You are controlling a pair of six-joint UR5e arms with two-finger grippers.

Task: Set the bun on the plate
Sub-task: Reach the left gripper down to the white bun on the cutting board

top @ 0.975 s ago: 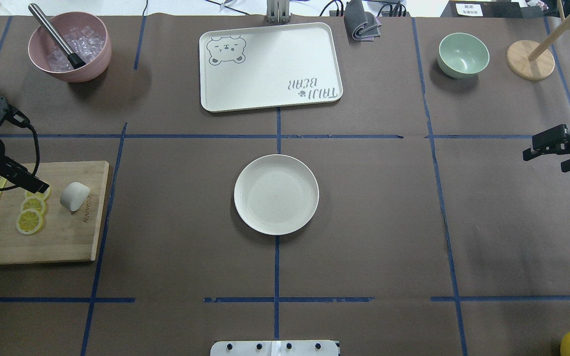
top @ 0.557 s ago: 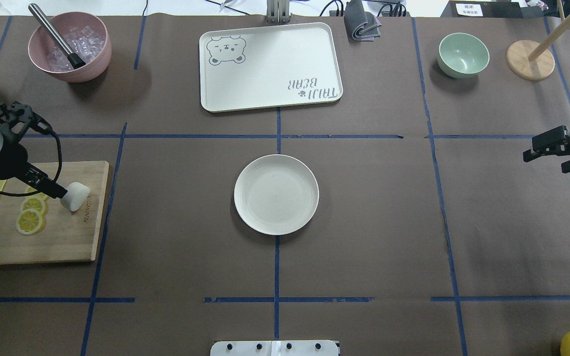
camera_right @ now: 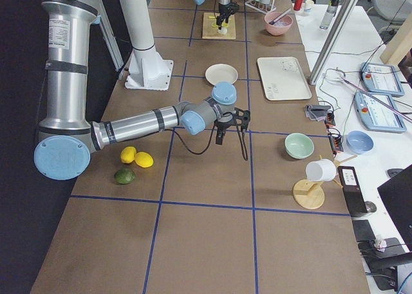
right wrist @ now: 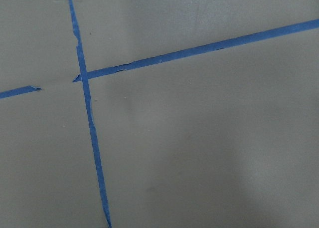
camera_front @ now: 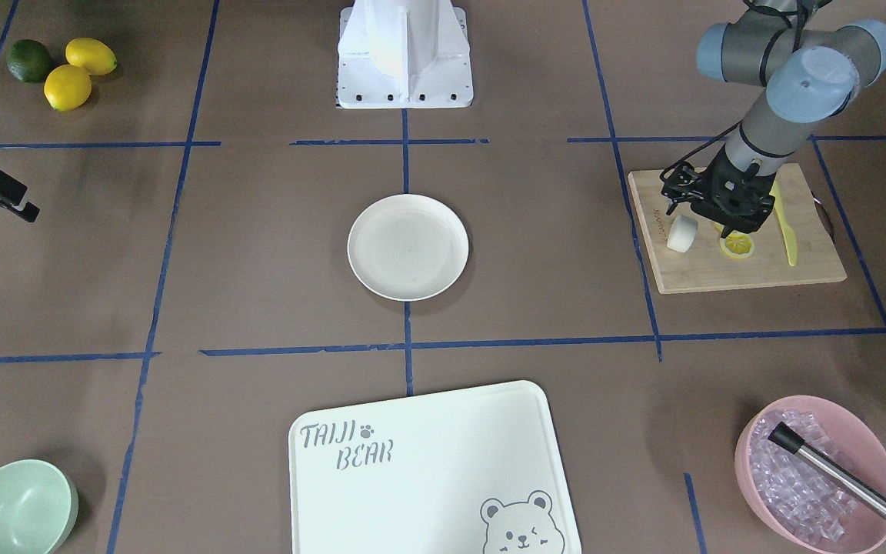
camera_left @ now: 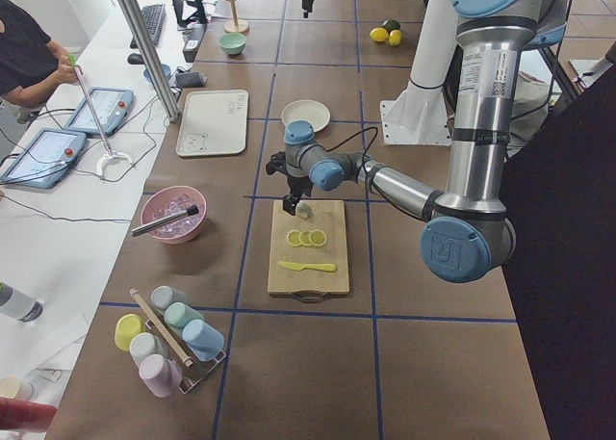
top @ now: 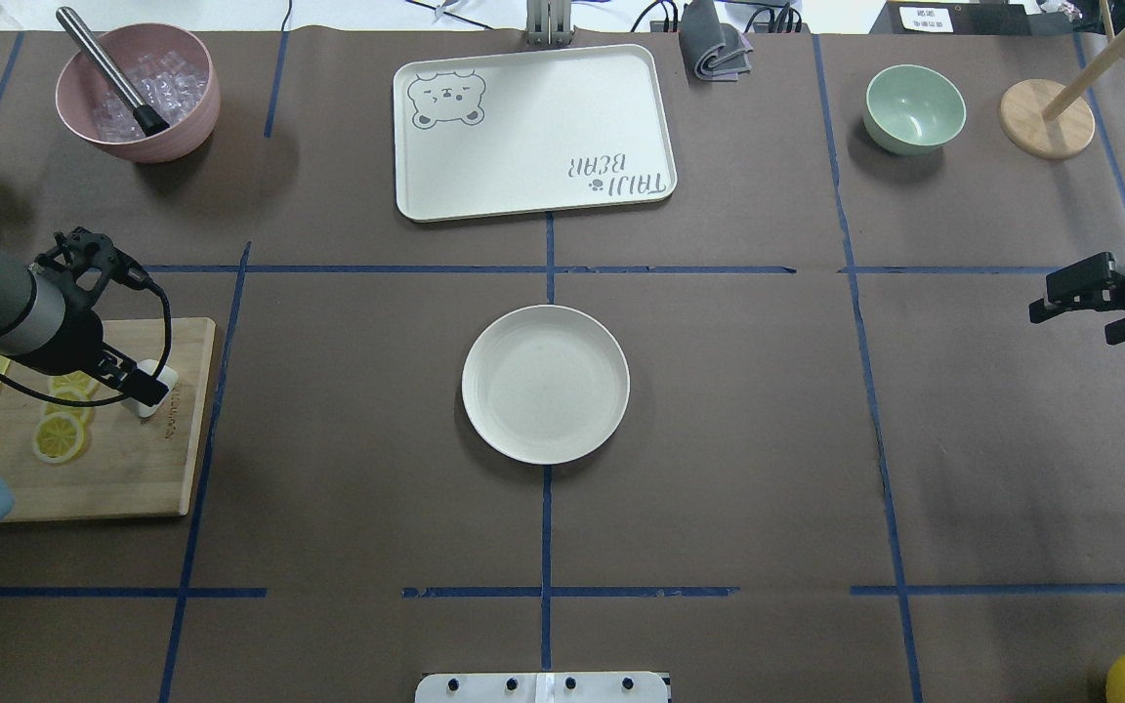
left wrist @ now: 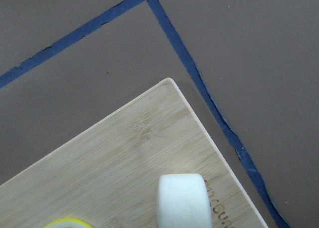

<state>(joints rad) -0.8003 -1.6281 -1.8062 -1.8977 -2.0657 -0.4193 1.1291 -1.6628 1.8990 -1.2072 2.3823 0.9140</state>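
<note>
The white bun (camera_front: 682, 233) lies on the wooden cutting board (camera_front: 727, 269), close to the corner that points toward the plate. In the overhead view the bun (top: 146, 371) is partly covered by my left gripper (top: 138, 384). From the front, the left gripper (camera_front: 737, 223) hovers over the lemon slices (camera_front: 737, 245) just beside the bun, jaws apart and holding nothing. The left wrist view catches the bun (left wrist: 182, 200) at its bottom edge. The round cream plate (top: 545, 384) sits bare at the table's centre. My right gripper (top: 1046, 298) hangs open and empty at the far right.
A yellow knife (camera_front: 785, 231) lies on the board. A pink bowl (top: 138, 93) of ice with a metal tool, the bear-printed tray (top: 533, 132) and a mint-green bowl (top: 914, 107) line the far side. Lemons and a lime (camera_front: 58, 65) sit near the robot's base.
My left arm has swung in over the cutting board, from the lemon slices toward the bun. The bun, the plate and the right gripper have stayed put.
</note>
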